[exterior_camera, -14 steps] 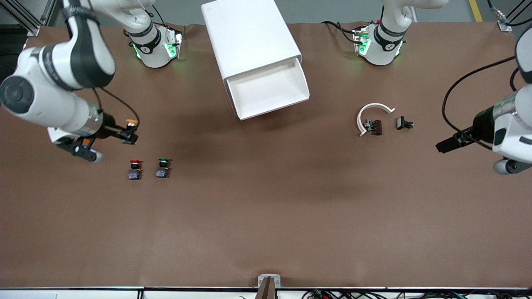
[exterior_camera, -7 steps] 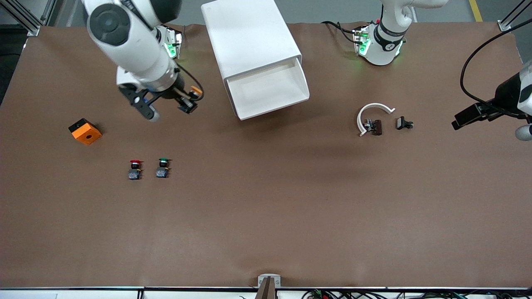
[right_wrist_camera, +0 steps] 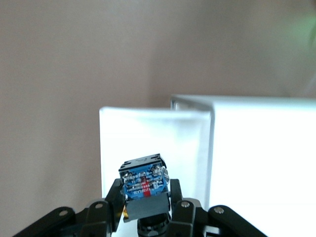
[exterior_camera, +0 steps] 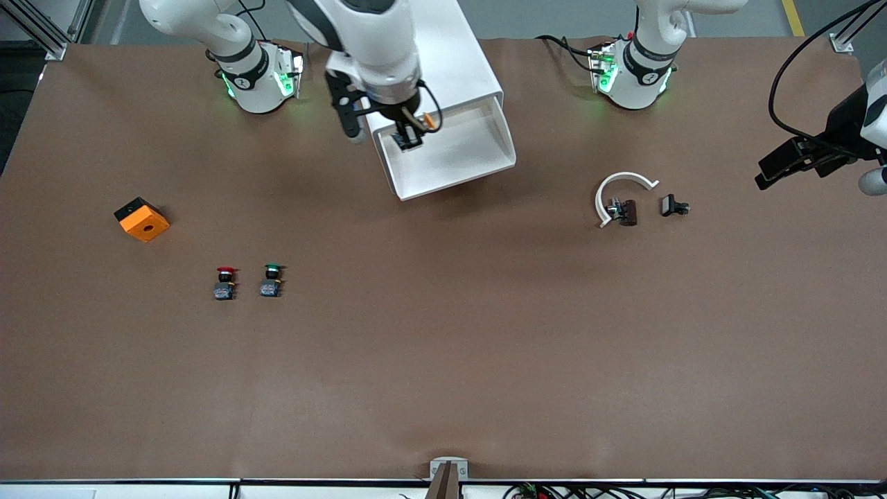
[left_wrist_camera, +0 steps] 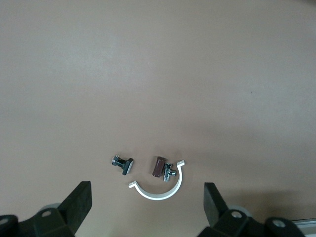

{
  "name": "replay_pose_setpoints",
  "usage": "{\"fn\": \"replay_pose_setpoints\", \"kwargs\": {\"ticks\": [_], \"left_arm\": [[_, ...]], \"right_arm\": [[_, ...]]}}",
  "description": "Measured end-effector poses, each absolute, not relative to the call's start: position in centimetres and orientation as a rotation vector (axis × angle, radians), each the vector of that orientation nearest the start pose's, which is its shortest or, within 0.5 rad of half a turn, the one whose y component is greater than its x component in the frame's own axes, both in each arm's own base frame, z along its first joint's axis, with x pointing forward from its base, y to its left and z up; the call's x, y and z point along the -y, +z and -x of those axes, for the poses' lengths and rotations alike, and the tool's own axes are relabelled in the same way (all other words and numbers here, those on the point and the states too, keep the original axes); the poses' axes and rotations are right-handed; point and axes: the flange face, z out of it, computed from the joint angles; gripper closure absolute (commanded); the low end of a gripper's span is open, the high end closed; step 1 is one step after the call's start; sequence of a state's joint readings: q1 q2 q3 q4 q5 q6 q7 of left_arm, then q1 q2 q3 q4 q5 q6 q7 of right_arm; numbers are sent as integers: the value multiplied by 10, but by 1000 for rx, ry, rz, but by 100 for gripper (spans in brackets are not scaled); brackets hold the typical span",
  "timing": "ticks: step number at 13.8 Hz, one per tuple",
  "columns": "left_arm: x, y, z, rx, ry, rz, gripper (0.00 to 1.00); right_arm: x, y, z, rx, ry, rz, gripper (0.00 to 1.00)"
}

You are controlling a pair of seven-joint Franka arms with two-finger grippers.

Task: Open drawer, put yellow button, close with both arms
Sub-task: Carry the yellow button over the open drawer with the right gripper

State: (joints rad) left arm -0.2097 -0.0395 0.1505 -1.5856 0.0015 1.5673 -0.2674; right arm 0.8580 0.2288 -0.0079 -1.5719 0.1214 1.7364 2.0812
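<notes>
The white cabinet (exterior_camera: pixel 416 62) lies on the table with its top drawer (exterior_camera: pixel 464 156) pulled open. My right gripper (exterior_camera: pixel 410 134) hangs over the open drawer, at the corner toward the right arm's end. It is shut on the yellow button (exterior_camera: pixel 428 121), held tilted. In the right wrist view the right gripper (right_wrist_camera: pixel 146 207) clamps the button's blue base (right_wrist_camera: pixel 144 183), with the drawer's white inside (right_wrist_camera: pixel 153 138) below it. My left gripper (exterior_camera: pixel 790 163) waits open and empty over the table at the left arm's end. In the left wrist view its fingers (left_wrist_camera: pixel 79 207) are spread wide.
A red-capped button (exterior_camera: pixel 224 283) and a green-capped button (exterior_camera: pixel 271 280) stand nearer the camera, toward the right arm's end. An orange block (exterior_camera: pixel 141 220) lies beside them. A white curved clip (exterior_camera: pixel 621 190) and small metal parts (exterior_camera: pixel 673 206) lie near the left gripper, and the clip (left_wrist_camera: pixel 160 186) shows in the left wrist view.
My right arm has swung from the right arm's end of the table to over the open drawer, carrying the yellow button. The left gripper has drawn back slightly toward the table's end.
</notes>
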Motion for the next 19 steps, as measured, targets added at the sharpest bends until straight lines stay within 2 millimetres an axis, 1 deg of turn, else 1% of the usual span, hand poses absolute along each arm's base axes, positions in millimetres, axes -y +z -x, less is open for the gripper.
{"fn": "replay_pose_setpoints", "kwargs": {"ticks": [1,2,4,6,9,10,14,17,19], "left_arm": [[30,639,-540,327,-31,3131,0],[31,639,-539,323,-31,3128,0],[38,638,-538,308,-30,3122,0],[42,633,-536,296,-29,3120,0],[43,619,-529,294,-82,3120,0],[45,618,-524,290,-92,3119,0],[60,622,-512,292,-106,3118,0],[72,622,-509,256,-106,3121,0],[73,622,-509,223,-106,3123,0]], "right_arm": [[-495,490,-402,-1914,183,2549,100],[-507,479,-400,-1949,168,2524,100],[-525,460,-395,-2011,131,2491,100],[-537,447,-389,-2067,99,2467,100],[-554,437,-377,-2128,66,2427,100],[-558,433,-375,-2146,56,2417,100],[-574,421,-372,-2199,26,2370,100],[-586,415,-372,-2220,22,2345,100],[-590,412,-370,-2228,19,2336,100]]}}
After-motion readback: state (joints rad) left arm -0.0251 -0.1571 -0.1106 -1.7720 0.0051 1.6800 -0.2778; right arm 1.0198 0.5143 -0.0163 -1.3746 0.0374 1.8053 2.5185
